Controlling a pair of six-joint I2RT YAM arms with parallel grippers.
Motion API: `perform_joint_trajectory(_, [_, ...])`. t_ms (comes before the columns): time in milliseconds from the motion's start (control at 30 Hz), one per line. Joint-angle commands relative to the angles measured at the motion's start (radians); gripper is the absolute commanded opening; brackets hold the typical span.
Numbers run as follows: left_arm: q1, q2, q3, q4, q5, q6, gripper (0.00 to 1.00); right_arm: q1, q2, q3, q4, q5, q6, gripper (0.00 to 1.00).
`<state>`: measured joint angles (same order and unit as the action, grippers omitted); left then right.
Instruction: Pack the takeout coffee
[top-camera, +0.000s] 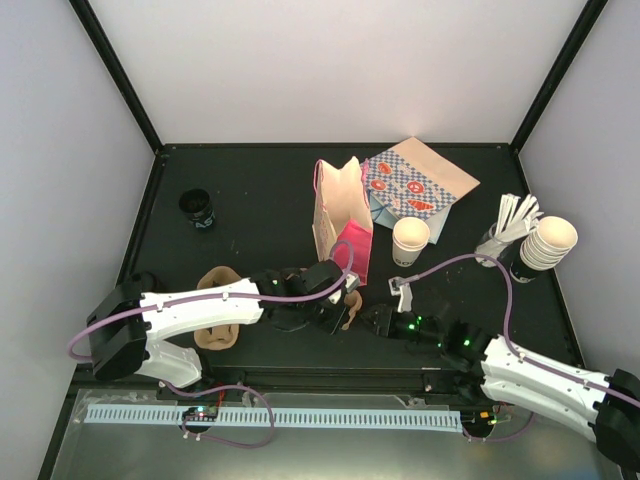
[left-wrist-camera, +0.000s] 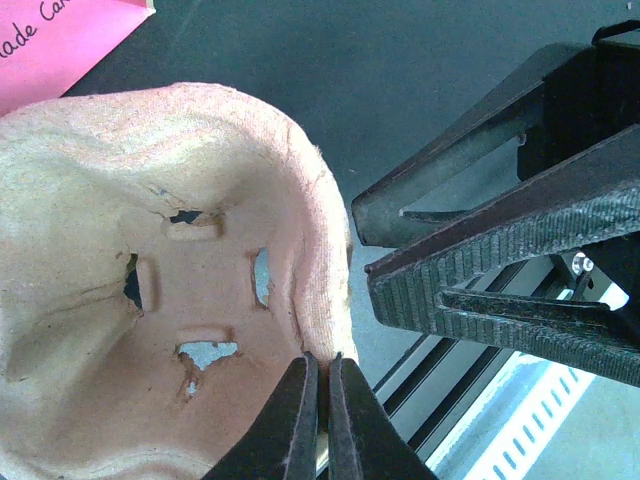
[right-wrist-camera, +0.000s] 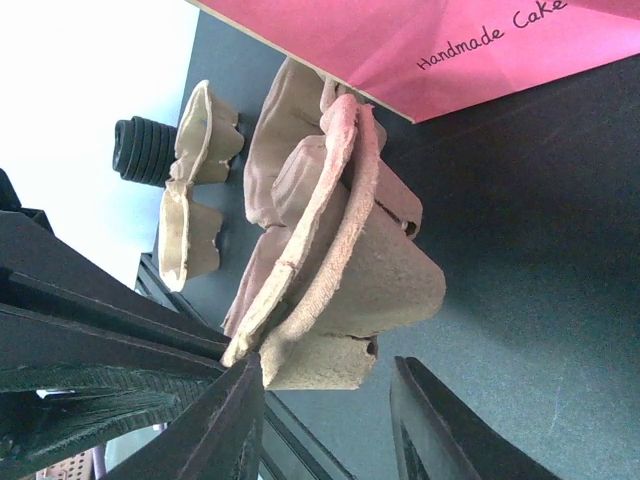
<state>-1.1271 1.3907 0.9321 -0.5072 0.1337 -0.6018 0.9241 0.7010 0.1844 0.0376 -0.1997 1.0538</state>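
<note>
The takeout coffee (top-camera: 410, 239), a small white paper cup, stands upright just right of the pink bag (top-camera: 341, 226), apart from both grippers. My left gripper (top-camera: 345, 300) (left-wrist-camera: 322, 362) is shut on the rim of a brown pulp cup carrier (left-wrist-camera: 150, 290) (right-wrist-camera: 340, 270), holding it tilted in front of the bag. My right gripper (top-camera: 376, 320) (right-wrist-camera: 328, 365) is open right beside it, its jaws on either side of the lower edge of one carrier pocket; whether they touch it is unclear. The cup does not show in the wrist views.
A second pulp carrier (top-camera: 215, 325) (right-wrist-camera: 195, 200) lies by the left arm. A small black cup (top-camera: 197, 210) stands at the back left. Patterned paper bags (top-camera: 418, 182) lie behind the coffee. A stack of cream cups (top-camera: 548, 243) and white sticks (top-camera: 510, 222) are at the right.
</note>
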Motion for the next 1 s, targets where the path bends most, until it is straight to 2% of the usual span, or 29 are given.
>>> perform_joint_trajectory(0, [0.004,-0.018,0.002,0.026,0.017,-0.007,0.03,-0.005,0.008,0.029,0.008,0.009,-0.012,0.38])
perform_joint_trajectory(467, [0.006,-0.019,0.004,0.031,0.029,-0.009,0.03,-0.005,0.116,0.047,0.071,-0.017,-0.019,0.38])
perform_joint_trajectory(967, [0.009,-0.040,0.018,0.016,0.025,-0.006,0.03,-0.006,0.174,-0.002,0.013,0.021,-0.029,0.38])
